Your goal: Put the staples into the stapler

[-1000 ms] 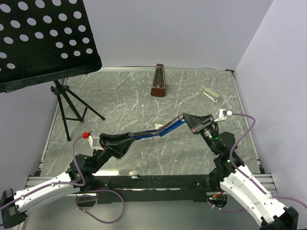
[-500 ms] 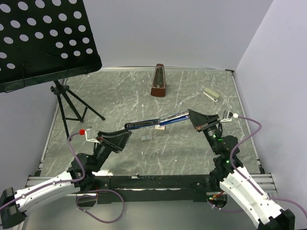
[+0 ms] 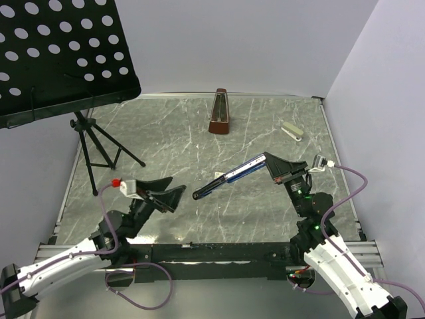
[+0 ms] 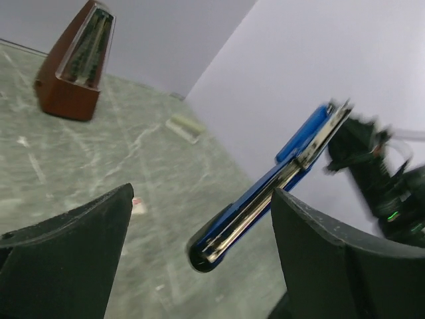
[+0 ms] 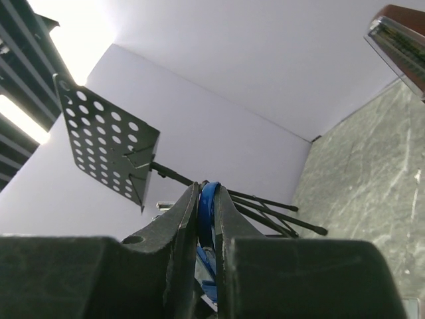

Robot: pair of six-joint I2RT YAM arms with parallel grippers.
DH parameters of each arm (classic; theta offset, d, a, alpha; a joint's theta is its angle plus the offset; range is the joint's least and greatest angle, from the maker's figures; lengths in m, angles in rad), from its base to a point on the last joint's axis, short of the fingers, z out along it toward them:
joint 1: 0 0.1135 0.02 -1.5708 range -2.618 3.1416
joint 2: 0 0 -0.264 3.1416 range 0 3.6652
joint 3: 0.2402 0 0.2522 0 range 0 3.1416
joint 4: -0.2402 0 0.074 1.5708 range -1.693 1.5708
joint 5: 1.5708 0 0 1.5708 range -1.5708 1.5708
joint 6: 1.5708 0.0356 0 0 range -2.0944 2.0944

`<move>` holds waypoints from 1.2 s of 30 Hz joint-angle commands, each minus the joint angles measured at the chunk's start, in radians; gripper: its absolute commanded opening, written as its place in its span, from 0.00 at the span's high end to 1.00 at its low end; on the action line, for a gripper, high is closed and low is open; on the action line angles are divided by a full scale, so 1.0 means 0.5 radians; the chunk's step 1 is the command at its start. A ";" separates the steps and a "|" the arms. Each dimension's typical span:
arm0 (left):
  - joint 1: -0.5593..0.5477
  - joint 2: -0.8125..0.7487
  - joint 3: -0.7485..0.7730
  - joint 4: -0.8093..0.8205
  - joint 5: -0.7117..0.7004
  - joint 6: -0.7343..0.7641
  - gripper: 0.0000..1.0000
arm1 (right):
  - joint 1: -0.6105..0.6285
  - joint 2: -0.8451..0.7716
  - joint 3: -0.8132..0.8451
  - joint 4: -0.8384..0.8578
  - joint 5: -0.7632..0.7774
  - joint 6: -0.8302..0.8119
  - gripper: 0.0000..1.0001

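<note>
The blue stapler (image 3: 229,178) hangs above the table, slanting down to the left. My right gripper (image 3: 269,161) is shut on its upper end, and in the right wrist view the blue body (image 5: 208,206) is pinched in the right gripper (image 5: 207,193). My left gripper (image 3: 176,185) is open, just left of the stapler's free tip and apart from it. In the left wrist view the stapler's tip (image 4: 206,252), with its silver channel, floats within the wide left gripper (image 4: 200,199). The staples (image 4: 137,205), a tiny whitish box with red print, lie on the table beyond.
A brown metronome (image 3: 220,113) stands at the back centre. A small white stapler (image 3: 292,131) lies at the back right. A black music stand (image 3: 60,53) with its tripod (image 3: 99,149) fills the left side. The marble table (image 3: 166,139) has raised edges.
My left gripper has opened and let go of the stapler's far end. The stapler, stretched long between both grippers before, now looks shorter and hangs from the right gripper alone.
</note>
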 commanded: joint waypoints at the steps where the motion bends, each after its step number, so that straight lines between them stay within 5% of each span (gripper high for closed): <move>1: 0.001 0.200 0.366 -0.239 0.322 0.683 0.11 | -0.006 -0.018 -0.004 0.188 0.024 0.083 1.00; 7: -0.023 0.860 0.754 -0.307 0.745 0.994 0.06 | -0.003 0.016 -0.041 0.179 -0.013 0.101 1.00; 13: -0.100 1.271 0.929 -0.117 0.872 1.215 0.05 | -0.003 0.013 -0.090 0.155 -0.019 0.120 1.00; 25: -0.143 1.731 1.181 -0.153 0.921 1.442 0.22 | -0.003 0.028 -0.152 0.216 -0.084 0.156 1.00; 30: -0.146 1.784 1.205 -0.157 0.942 1.445 0.42 | -0.003 0.031 -0.176 0.234 -0.105 0.184 1.00; 36: -0.146 1.775 1.214 -0.233 0.949 1.460 0.90 | -0.003 0.025 -0.198 0.179 -0.157 0.193 1.00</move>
